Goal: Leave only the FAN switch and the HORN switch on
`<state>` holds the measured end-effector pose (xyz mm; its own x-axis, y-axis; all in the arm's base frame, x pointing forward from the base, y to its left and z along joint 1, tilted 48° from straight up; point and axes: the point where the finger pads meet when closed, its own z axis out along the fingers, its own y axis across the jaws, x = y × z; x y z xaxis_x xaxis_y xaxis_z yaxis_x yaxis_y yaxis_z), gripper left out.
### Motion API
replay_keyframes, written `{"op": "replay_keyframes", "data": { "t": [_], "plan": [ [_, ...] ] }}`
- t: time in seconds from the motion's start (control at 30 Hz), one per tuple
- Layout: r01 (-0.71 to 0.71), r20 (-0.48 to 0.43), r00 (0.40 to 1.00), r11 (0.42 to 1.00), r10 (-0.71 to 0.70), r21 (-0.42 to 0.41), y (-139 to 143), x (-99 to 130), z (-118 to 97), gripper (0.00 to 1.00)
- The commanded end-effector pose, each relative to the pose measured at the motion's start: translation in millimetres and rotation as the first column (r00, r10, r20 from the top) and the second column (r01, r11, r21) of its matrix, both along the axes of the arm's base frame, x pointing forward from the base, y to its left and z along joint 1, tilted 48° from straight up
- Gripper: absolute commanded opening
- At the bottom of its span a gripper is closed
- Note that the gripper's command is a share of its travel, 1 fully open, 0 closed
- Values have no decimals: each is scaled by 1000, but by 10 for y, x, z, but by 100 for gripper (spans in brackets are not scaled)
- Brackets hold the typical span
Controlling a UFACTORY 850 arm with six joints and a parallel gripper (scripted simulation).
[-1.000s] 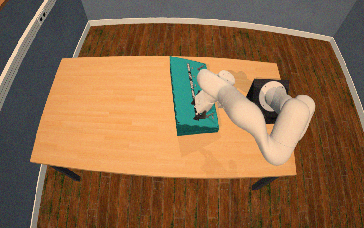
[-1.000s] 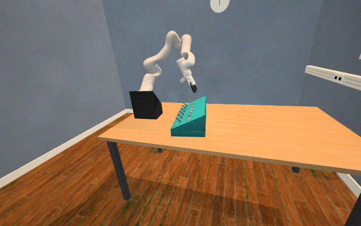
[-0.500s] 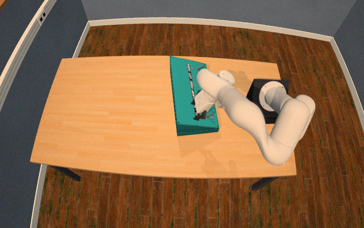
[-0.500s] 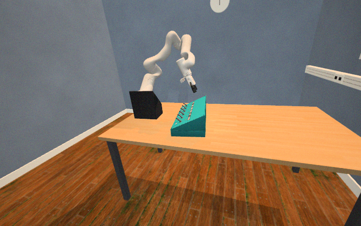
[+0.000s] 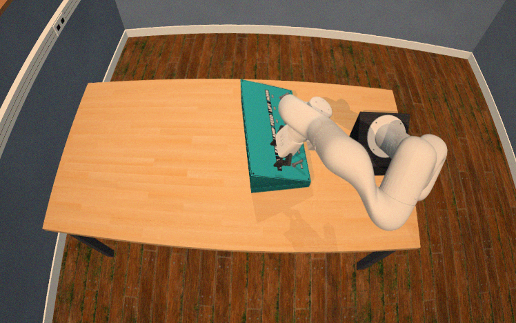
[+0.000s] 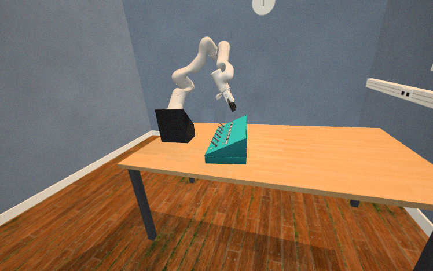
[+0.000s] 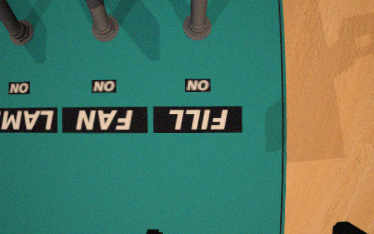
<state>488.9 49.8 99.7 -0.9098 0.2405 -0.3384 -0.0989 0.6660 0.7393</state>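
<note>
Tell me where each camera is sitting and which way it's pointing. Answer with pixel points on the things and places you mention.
Top: high above the table point(image 5: 152, 152) point(image 6: 319, 153), looking steeply down on the teal console point(image 5: 256, 125) point(image 6: 234, 134) point(image 7: 150, 175); the arm point(image 5: 342, 152) point(image 6: 198, 60) shows, covering part of the console.
Exterior: off to one side, looking across the table at the console's end; the arm and gripper point(image 6: 232, 106) show.
Wrist: on the arm near the gripper, facing the console's FAN and FILL labels, upside down; dark fingertips edge in at the bottom.
Top and exterior share the arm's black base block.

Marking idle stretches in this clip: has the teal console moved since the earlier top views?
No: the console sits in the same place against the table's far edge.
</note>
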Motion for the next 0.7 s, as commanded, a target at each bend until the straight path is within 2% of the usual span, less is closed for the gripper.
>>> {"op": "replay_keyframes", "data": {
  "t": [0.0, 0.43, 0.67],
  "plan": [
    [1, 1, 1000, 1000, -1, 0, -69, 17, -68, 100],
    [1, 1, 1000, 1000, -1, 0, -342, 57, -370, 100],
    [1, 1, 1000, 1000, -1, 0, -397, 65, -431, 100]
  ]
}}
